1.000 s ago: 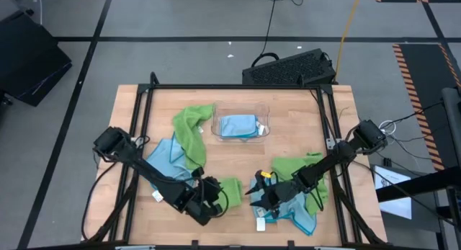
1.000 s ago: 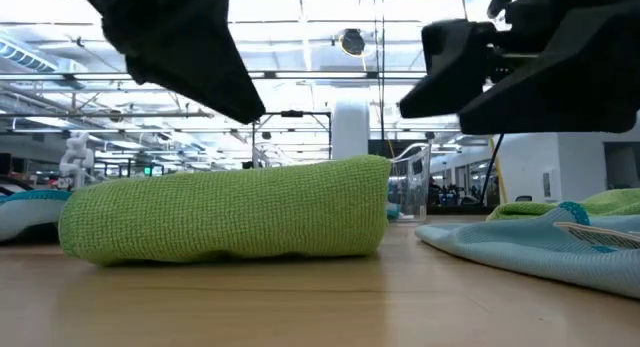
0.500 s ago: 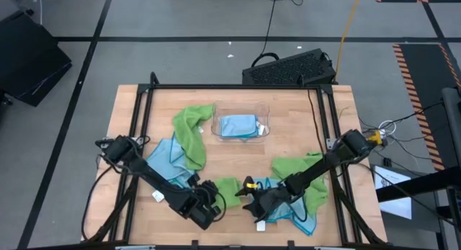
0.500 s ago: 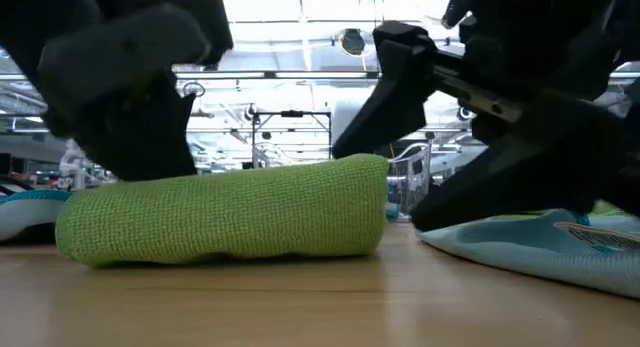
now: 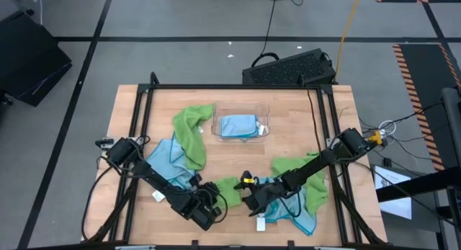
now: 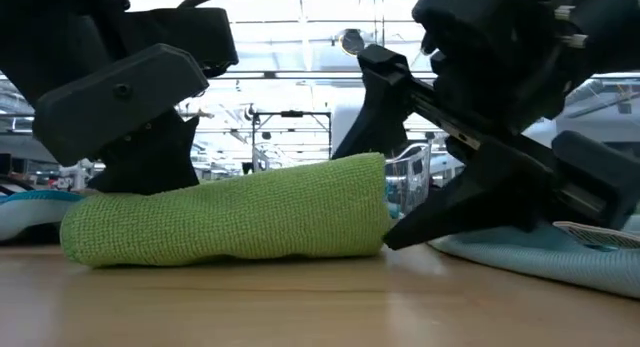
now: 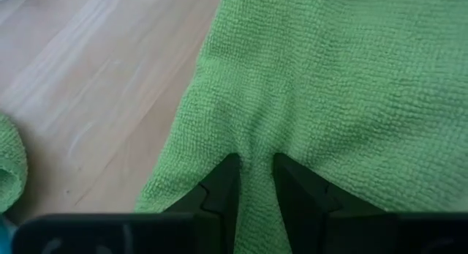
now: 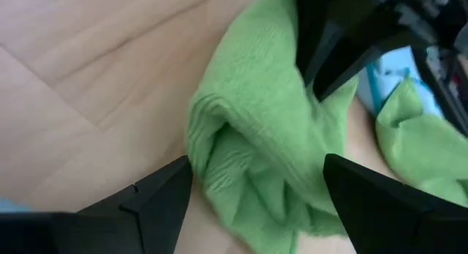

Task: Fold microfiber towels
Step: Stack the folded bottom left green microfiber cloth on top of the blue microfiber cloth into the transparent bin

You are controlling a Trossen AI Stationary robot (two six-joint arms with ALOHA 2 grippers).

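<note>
While the folded green towel (image 6: 225, 212) lies at the desk's (image 5: 238, 156) near edge, the left end effector (image 7: 254, 182) pinches a ridge of it and the right end effector (image 8: 252, 182) straddles its end, fingers spread wide.

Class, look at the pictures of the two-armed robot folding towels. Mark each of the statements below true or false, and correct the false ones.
1. The left gripper pinches a fold of the small green towel. True.
2. The right gripper is shut tight on a blue towel. False: its fingers stand wide open at the end of the small green towel.
3. The clear tray holds a folded blue towel. True.
4. The small green towel lies inside the tray. False: it lies on the wooden table, near the front edge, between the two grippers.
5. A loose green towel lies just left of the tray. True.
</note>
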